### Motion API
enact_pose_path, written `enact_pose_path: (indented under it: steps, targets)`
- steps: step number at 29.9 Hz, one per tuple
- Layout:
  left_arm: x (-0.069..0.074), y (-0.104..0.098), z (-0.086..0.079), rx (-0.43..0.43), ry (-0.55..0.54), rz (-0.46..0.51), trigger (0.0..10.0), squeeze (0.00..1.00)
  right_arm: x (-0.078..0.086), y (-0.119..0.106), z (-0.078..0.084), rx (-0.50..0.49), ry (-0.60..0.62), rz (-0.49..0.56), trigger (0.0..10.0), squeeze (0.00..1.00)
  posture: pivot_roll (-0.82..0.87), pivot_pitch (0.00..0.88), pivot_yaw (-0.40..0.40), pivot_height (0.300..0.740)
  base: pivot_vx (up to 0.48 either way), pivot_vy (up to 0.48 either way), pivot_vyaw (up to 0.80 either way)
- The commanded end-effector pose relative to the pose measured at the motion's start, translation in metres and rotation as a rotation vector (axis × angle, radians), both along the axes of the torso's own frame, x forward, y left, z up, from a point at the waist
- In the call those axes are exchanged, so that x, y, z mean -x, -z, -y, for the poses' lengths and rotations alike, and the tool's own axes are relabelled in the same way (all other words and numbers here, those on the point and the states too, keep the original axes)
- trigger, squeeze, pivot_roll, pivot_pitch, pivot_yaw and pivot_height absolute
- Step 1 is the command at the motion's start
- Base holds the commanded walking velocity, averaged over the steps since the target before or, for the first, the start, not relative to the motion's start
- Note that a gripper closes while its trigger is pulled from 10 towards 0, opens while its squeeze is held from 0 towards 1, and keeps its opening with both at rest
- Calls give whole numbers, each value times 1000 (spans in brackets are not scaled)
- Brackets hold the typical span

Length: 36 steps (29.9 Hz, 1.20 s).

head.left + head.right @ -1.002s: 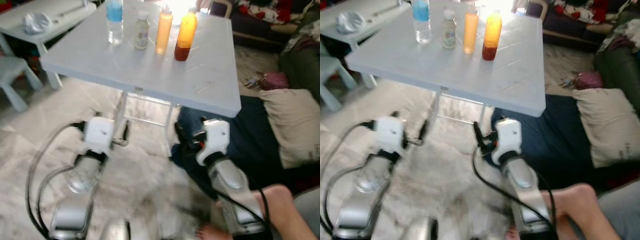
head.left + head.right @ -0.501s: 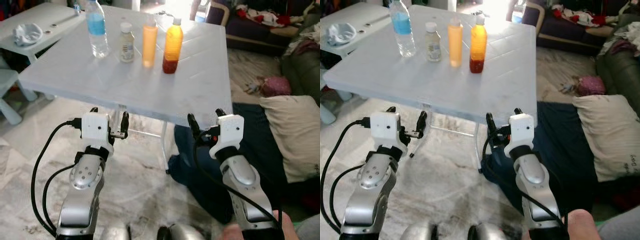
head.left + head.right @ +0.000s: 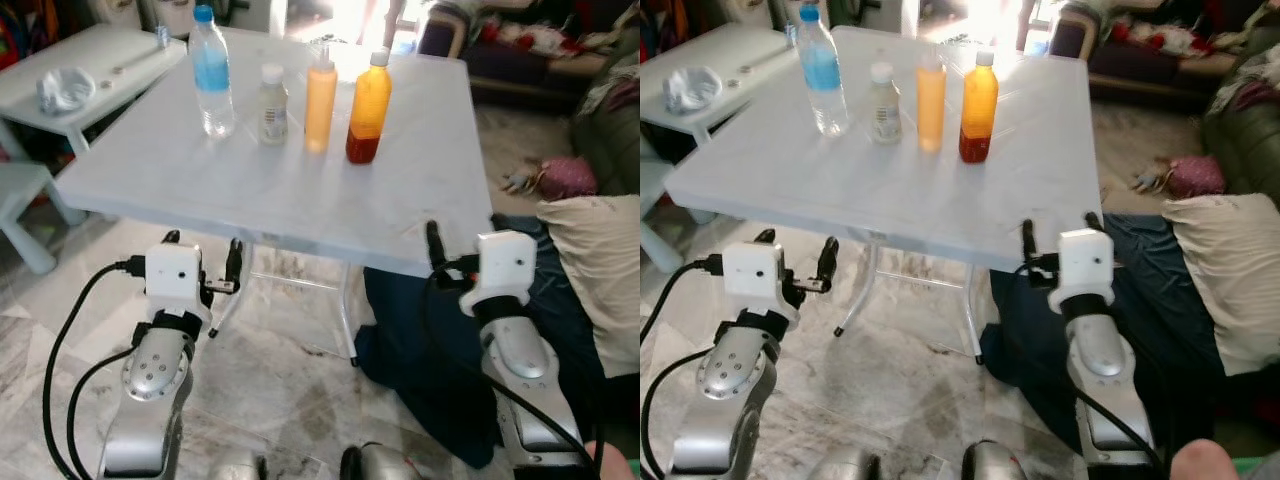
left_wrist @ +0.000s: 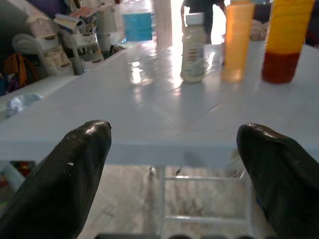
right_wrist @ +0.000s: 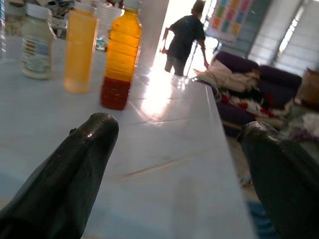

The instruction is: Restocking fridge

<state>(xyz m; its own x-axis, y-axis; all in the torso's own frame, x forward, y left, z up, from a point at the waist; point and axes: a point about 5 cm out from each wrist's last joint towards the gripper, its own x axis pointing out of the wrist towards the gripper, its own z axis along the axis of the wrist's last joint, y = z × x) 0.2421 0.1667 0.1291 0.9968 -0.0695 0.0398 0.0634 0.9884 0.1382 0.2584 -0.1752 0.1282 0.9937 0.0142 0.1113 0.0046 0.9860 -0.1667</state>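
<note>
A beige cushion (image 3: pixel 600 260) lies on dark blue bedding (image 3: pixel 440 370), beside a dark green sofa.

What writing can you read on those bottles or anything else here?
None can be read.
Water bottle: blue label, print too blurred.
Small white bottle: label with dark lines of print, too small to read.
Two orange bottles: no label that I can make out.
Colourful poster behind the person: coloured squares, no readable words.

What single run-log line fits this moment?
phase: approach | left gripper: open, empty | right gripper: open, empty | four bottles upright on white table
</note>
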Motion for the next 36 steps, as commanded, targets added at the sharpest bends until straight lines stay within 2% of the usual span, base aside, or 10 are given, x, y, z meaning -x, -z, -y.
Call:
enact_pose_path:
  steps: [1,8,12,20,36]
  targets:
    - [-1,-1,-2,-3,0,4,10000,0,2,1,3,-10,19,2,10000,0,94,17,-28,740,0,446,-800]
    - [-1,2,4,4,25,1,10000,0,5,4,-5,-22,4,4,10000,0,87,12,-15,740,0,442,-800]
    - [0,2,10,9,59,6,10000,0,6,3,-7,-28,-12,9,10000,0,82,5,-19,740,422,144,-647]
    - [-3,0,13,25,51,22,10000,0,-1,-6,-12,-31,-65,35,10000,0,86,0,-34,740,480,0,0]
    - [-5,2,12,19,25,8,10000,0,0,-4,-24,-22,-137,26,10000,0,95,0,-40,740,480,0,0]
